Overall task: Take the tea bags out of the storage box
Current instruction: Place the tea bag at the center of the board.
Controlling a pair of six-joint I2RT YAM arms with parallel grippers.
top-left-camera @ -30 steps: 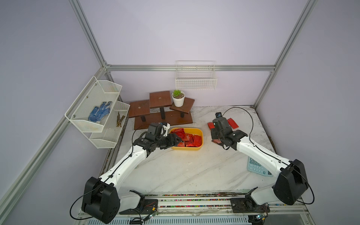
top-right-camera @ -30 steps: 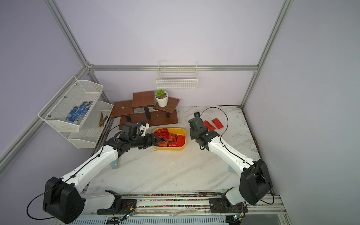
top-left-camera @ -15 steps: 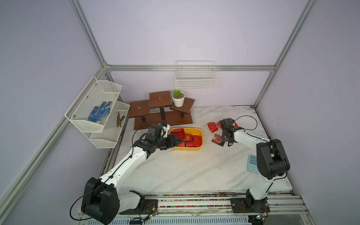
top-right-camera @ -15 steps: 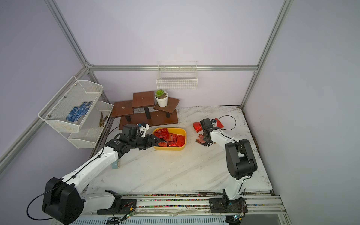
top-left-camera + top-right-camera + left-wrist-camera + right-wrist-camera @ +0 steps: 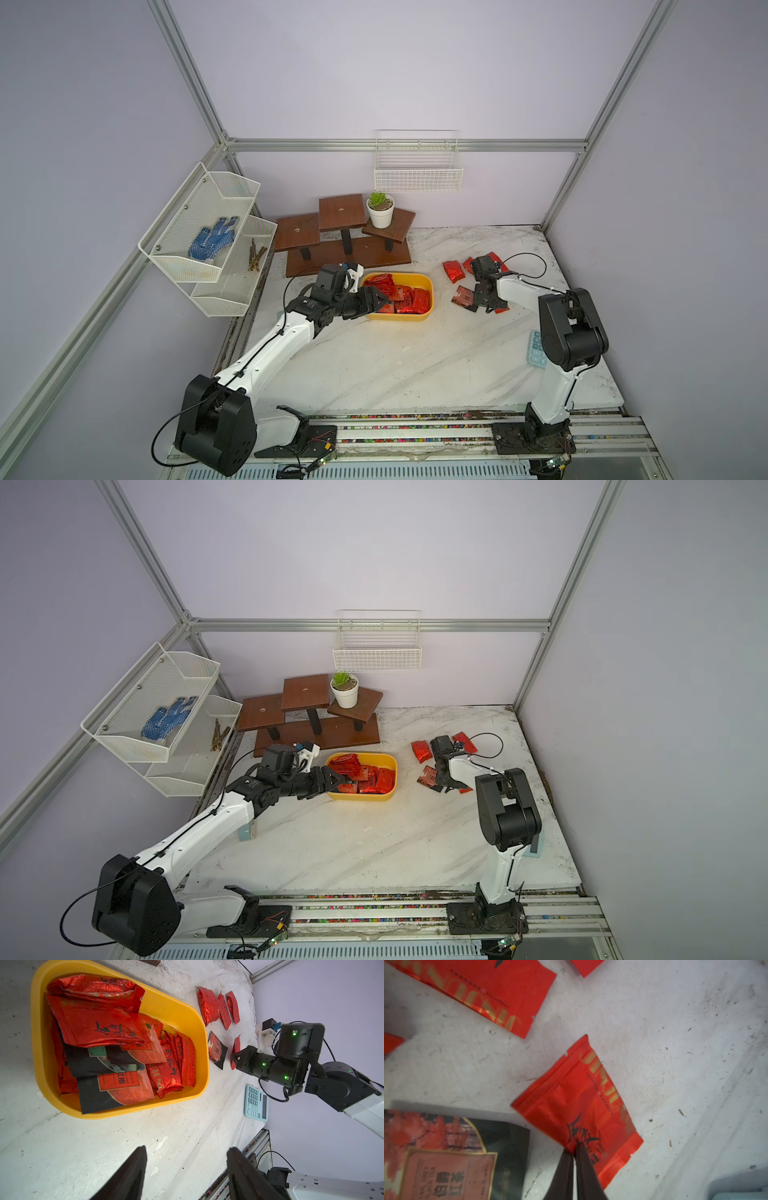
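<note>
Trouble most likely comes from the storage box [image 5: 176, 1007], the largest piece in play. The left gripper [image 5: 187, 1148] hangs at its near end with fingers spread wide and nothing between them, and a low sideways reach could catch the yellow wall and shove or tip the light tub instead of entering it. Next down, the tea bags [image 5: 97, 1026] inside lie overlapped and slanted, so a wide bite on slick foil may lift two at once or let one slide out on the way over the rim. The smallest worry is at the right gripper [image 5: 576, 1145]. Its fingers stand almost together and nip a pucker of the red packet [image 5: 577, 1093], which lies on the table [image 5: 395, 365] just beside the black sachet [image 5: 506, 1147]. If the foil clings as they part, the packet may drag and nudge its neighbour. Counted by size, there are two arms, one storage box, one pale blue calculator [image 5: 256, 1103] beside the right arm, and five packets out on the marble to the right of the box, four red and one black-faced. In the box I make out at least eight more, mostly red foil with about three black sachets, though the overlap hides the true number.
</note>
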